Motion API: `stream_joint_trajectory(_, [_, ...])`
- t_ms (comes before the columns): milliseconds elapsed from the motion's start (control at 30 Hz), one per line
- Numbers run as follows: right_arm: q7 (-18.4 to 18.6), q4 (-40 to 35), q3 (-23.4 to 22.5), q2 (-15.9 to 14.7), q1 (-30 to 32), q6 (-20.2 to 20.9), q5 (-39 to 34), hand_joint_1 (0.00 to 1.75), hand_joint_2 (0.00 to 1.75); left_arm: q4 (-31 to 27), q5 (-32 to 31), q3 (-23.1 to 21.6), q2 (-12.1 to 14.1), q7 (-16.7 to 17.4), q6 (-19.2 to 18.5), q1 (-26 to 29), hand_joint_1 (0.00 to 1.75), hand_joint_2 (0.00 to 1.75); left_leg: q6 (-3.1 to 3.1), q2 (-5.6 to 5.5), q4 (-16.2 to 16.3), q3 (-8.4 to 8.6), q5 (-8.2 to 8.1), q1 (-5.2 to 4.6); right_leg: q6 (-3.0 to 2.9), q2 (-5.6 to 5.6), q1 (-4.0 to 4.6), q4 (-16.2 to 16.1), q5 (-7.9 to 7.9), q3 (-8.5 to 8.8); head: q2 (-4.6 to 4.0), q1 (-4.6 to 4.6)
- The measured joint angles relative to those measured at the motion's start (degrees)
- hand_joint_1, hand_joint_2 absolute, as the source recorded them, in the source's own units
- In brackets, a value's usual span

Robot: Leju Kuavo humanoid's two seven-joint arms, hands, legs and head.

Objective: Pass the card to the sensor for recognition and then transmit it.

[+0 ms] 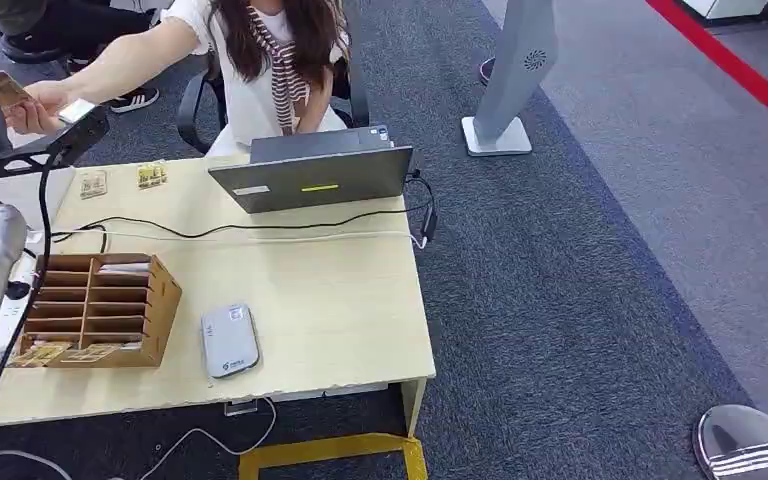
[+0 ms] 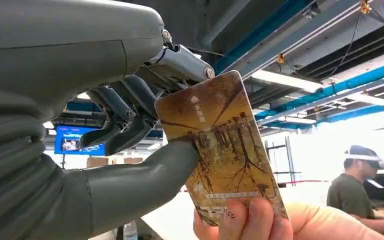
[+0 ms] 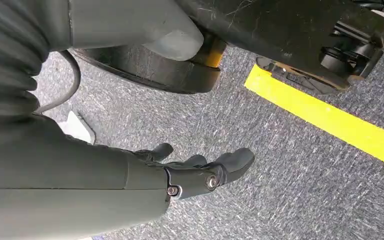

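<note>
1. Left wrist view: the left hand (image 2: 130,120) pinches the card (image 2: 220,150) between thumb and fingers.
2. A person's hand (image 2: 250,222) grips the card's far edge; handover seems underway.
3. Next, the left hand likely needs to release.
4. The right hand (image 3: 200,172) hangs loosely curled, holding nothing.
</note>
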Motion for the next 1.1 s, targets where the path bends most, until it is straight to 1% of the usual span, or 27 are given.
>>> stream_joint_trajectory(267, [0.0, 0.0, 0.0, 0.0, -0.01, 0.0, 0.0, 0.0, 1.75, 0.96, -0.61, 0.63, 0.31, 0.63, 2.71, 0.05, 0.0, 1.75, 0.0, -0.01, 0.0, 0.0, 0.0, 0.03, 0.0, -0.01, 0.01, 0.01, 0.0, -0.01, 0.0, 0.0])
stream_joint_trajectory(433, [0.0, 0.0, 0.02, 0.0, 0.0, 0.0, 0.0, 0.0, 1.75, 1.12, -0.87, 0.7, 0.42, 0.57, 3.04, 0.08, 0.0, 1.75, 0.0, -0.01, -0.01, 0.0, 0.0, 0.03, 0.0, -0.01, 0.01, 0.01, 0.0, -0.01, 0.0, 0.0])
stream_joint_trajectory(533, [0.0, 0.0, 0.02, 0.0, 0.01, -0.04, -0.07, 0.0, 1.75, 1.09, -0.35, 0.81, 0.42, -1.05, 4.4, 0.55, 0.0, 1.75, 0.0, -0.01, 0.0, 0.0, 0.0, 0.02, 0.0, -0.01, 0.01, 0.0, 0.0, 0.0, 0.0, 0.0])
stream_joint_trajectory(600, [0.04, 0.0, 0.0, 0.0, 0.01, -0.11, -0.4, 0.0, 1.75, -0.02, 1.21, 1.16, 0.29, -3.2, 5.86, 2.07, 0.0, 1.75, 0.0, 0.0, 0.0, 0.01, 0.0, 0.01, 0.0, 0.0, 0.01, 0.0, 0.0, 0.0, 0.0, 0.0])
stream_joint_trajectory(633, [0.11, 0.0, 0.0, 0.0, 0.01, -0.15, -0.79, 0.0, 1.75, -1.56, 2.68, 1.57, 0.18, -5.08, 6.95, 3.33, 0.0, 1.75, 0.0, 0.0, 0.0, 0.01, 0.0, 0.01, 0.0, 0.0, 0.0, 0.0, 0.0, 0.0, 0.0, -0.02])
stream_joint_trajectory(667, [0.22, 0.0, 0.0, 0.0, 0.0, -0.22, -1.29, 0.0, 1.75, -3.6, 4.12, 1.86, -0.08, -6.87, 7.48, 5.14, 0.0, 1.75, 0.0, 0.0, 0.0, 0.02, -0.01, -0.01, 0.0, 0.0, 0.0, -0.01, 0.0, 0.01, 0.0, 0.07])
stream_joint_trajectory(733, [0.26, 0.0, -0.13, 0.09, 0.07, -0.5, -2.28, 0.0, 1.75, -10.79, 7.53, 2.16, -0.15, -10.34, 8.11, 11.32, 0.0, 1.75, 0.01, 0.04, -0.02, 0.05, -0.03, -0.08, 0.0, 0.07, -0.05, -0.01, -0.02, 0.03, 0.0, 0.0])
stream_joint_trajectory(767, [0.24, 0.0, -0.33, 0.15, 0.11, -0.68, -2.67, 0.0, 1.75, -15.2, 8.51, 2.19, -0.24, -11.14, 8.18, 15.21, 0.0, 1.75, 0.01, 0.06, -0.02, 0.04, -0.03, -0.06, 0.01, 0.1, -0.06, -0.01, -0.05, 0.01, 0.0, -0.02])
stream_joint_trajectory(833, [0.17, 0.0, -0.5, 0.22, 0.21, -1.01, -3.0, 0.0, 1.75, -21.61, 9.07, 2.19, -0.44, -11.19, 8.22, 21.71, 0.0, 1.75, -0.04, 0.08, -0.02, 0.0, -0.07, -0.05, 0.03, 0.12, -0.06, -0.02, -0.07, -0.07, 0.0, 0.04])
stream_joint_trajectory(900, [0.15, 0.0, -0.63, 0.28, 0.24, -1.07, -3.17, 0.0, 1.75, -26.11, 9.58, 2.21, -0.39, -11.28, 8.29, 25.82, 0.0, 1.75, -0.04, 0.08, -0.02, -0.08, -0.07, -0.03, 0.03, 0.12, -0.04, -0.02, -0.07, -0.12, 0.0, 0.02])
stream_joint_trajectory(933, [0.15, -0.02, -0.87, 0.28, 0.24, -1.2, -3.65, 0.0, 1.75, -28.64, 10.39, 2.21, -0.37, -12.42, 8.68, 27.79, 0.0, 1.75, -0.04, 0.06, -0.03, -0.1, -0.08, -0.04, 0.03, 0.11, -0.05, -0.02, -0.07, -0.11, 0.0, 0.07])
stream_joint_trajectory(1000, [0.07, -0.02, -1.38, 0.37, 0.35, -1.68, -4.55, 0.0, 1.75, -34.54, 11.21, 2.23, -0.02, -14.89, 11.13, 33.68, 0.0, 1.75, -0.06, 0.12, -0.06, -0.06, -0.16, -0.05, 0.02, 0.14, -0.07, -0.02, -0.09, -0.1, 0.0, 0.0])
stream_joint_trajectory(1100, [-1.18, -0.02, -2.25, 0.48, 0.73, -2.14, -5.64, 0.0, 1.75, -42.23, 11.04, 2.23, 0.37, -17.01, 15.9, 44.39, 0.0, 1.75, -0.02, 0.24, -0.07, -0.04, -0.23, -0.05, 0.03, 0.27, -0.06, -0.02, -0.2, -0.13, 0.0, 0.0])
